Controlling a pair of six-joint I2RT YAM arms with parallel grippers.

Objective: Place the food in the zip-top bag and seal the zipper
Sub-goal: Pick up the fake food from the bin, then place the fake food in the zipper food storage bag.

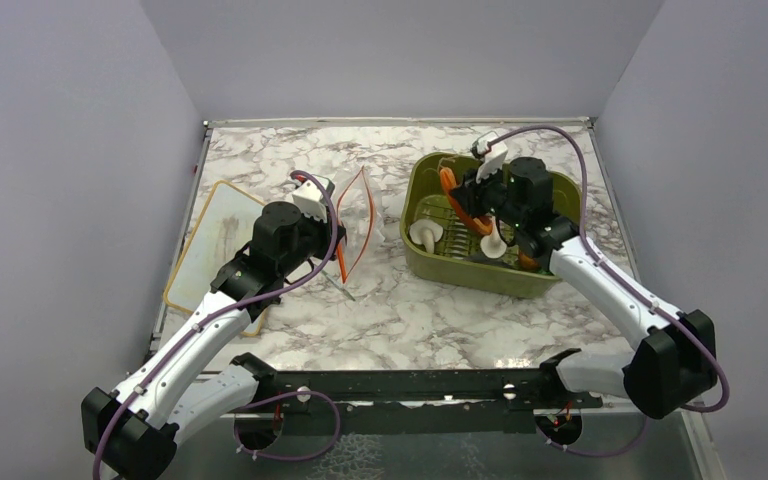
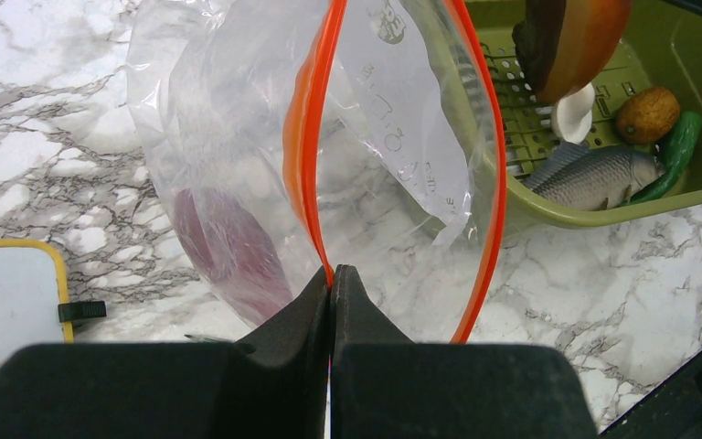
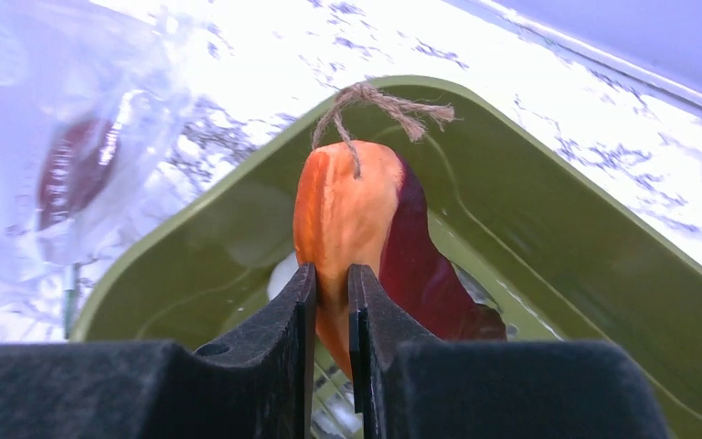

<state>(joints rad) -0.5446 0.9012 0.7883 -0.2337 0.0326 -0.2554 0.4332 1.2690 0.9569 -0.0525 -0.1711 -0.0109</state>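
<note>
At 3 o'clock on the marble worktop (image 1: 410, 310), seen from above, stands an olive-green tub (image 1: 480, 275). The right gripper (image 3: 331, 274) hangs over it, its fingers clamped on the lower edge of an orange crescent slice (image 3: 343, 206). The slice has a dark red face and a twine stalk at its 12 o'clock end.

Near the centre, slightly toward 10 o'clock, the zip-top bag (image 1: 360, 215) stands on edge with its mouth gaping. The left gripper (image 2: 331, 274) is pressed together on the zipper (image 2: 306, 137) partway along the left rim of the mouth, at 6 o'clock in the left wrist view. A dark red-purple piece (image 2: 228, 251) lies inside the bag, at 8 o'clock in that view.

Inside the tub rest a white mushroom (image 2: 571, 114), a grey toy fish (image 2: 594, 176), a small round orange piece (image 2: 647, 113) and a green bit (image 2: 676, 146), all clustered together. A tan-rimmed white board (image 1: 210, 240) lies at 9 o'clock, beside the left arm.
</note>
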